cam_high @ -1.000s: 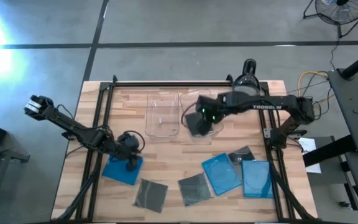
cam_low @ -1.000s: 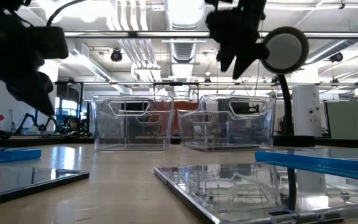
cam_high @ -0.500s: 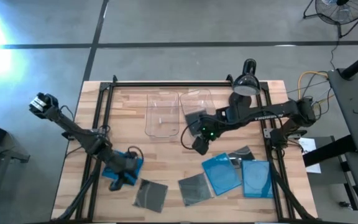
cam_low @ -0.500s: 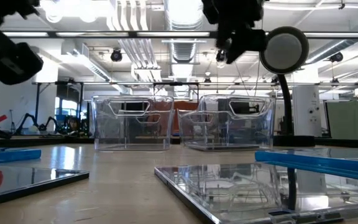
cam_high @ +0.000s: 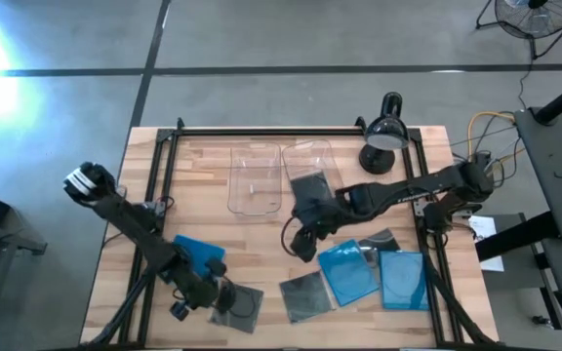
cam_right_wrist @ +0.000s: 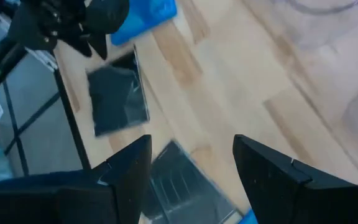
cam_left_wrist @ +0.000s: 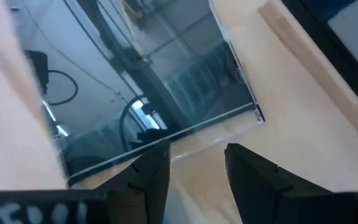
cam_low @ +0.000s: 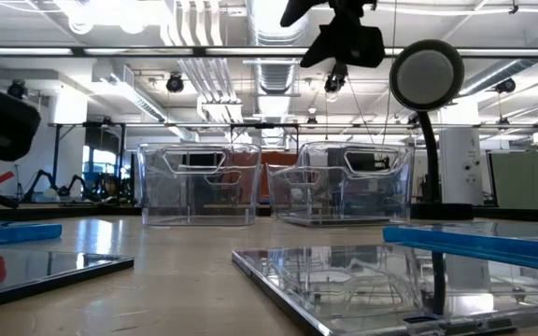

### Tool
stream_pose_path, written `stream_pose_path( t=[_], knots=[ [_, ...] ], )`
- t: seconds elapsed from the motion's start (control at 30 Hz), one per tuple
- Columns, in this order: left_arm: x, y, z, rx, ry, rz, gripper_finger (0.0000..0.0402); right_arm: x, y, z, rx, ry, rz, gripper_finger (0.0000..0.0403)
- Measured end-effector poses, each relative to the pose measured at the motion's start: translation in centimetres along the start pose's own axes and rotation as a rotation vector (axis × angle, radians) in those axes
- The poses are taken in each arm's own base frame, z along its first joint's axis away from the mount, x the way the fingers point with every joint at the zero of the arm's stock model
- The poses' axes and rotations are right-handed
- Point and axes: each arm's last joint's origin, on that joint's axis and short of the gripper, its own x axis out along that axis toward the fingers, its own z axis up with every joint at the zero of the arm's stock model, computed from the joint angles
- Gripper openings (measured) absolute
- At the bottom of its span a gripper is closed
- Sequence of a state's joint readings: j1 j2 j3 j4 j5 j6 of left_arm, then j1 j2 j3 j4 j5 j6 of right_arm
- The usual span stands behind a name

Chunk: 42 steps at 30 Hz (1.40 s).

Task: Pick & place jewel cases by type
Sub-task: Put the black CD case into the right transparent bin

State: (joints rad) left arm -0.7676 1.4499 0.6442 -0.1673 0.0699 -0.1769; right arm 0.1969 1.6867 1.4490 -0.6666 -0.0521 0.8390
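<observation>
Wooden bench [cam_high: 261, 234] on a grey concrete floor [cam_high: 261, 39]. Jewel cases [cam_high: 364, 273] lie along its near edge, one in the right bin [cam_high: 308, 180]. Left gripper [cam_high: 218, 295] and right gripper [cam_high: 303, 244] hover, fingers apart, empty.

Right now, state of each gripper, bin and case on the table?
left gripper: open, empty, over the dark case at the front left
right gripper: open, empty, above bare table
left bin: empty
right bin: holds one dark case
blue case front left: flat on table
</observation>
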Motion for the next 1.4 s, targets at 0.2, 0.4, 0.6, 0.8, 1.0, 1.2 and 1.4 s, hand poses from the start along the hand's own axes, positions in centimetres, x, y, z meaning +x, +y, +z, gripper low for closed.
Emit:
stream_pose_path(
  t=[0.2,0.4,0.6,0.8,1.0,1.2,1.4],
  knots=[
    [1.3,-0.7,2.3,0.004,-0.012,0.058,0.0135,1.3,1.8,-2.6,-0.072,0.072,0.012,0.0219],
    [3.4,-1.1,5.8,0.046,-0.049,0.062,0.0135,1.4,2.7,-4.0,-0.128,0.061,-0.004,0.0219],
    [6.2,-0.4,7.2,0.034,-0.029,0.100,0.0135,1.7,3.6,-4.9,-0.156,0.034,0.023,0.0219],
    [7.0,1.7,7.9,-0.041,-0.052,0.177,0.0135,2.9,4.4,-6.0,-0.162,0.034,0.029,0.0219],
    [6.4,6.0,7.6,-0.247,-0.066,0.353,0.0135,5.0,4.4,-7.3,-0.082,0.061,-0.027,0.0219],
    [4.0,7.8,7.5,-0.329,-0.048,0.514,0.0135,7.6,3.3,-7.0,0.082,0.023,-0.124,0.0219],
    [-1.6,6.2,7.4,-0.455,-0.025,0.594,0.0135,10.5,2.0,-5.4,0.219,-0.026,-0.126,0.0219]
  ],
)
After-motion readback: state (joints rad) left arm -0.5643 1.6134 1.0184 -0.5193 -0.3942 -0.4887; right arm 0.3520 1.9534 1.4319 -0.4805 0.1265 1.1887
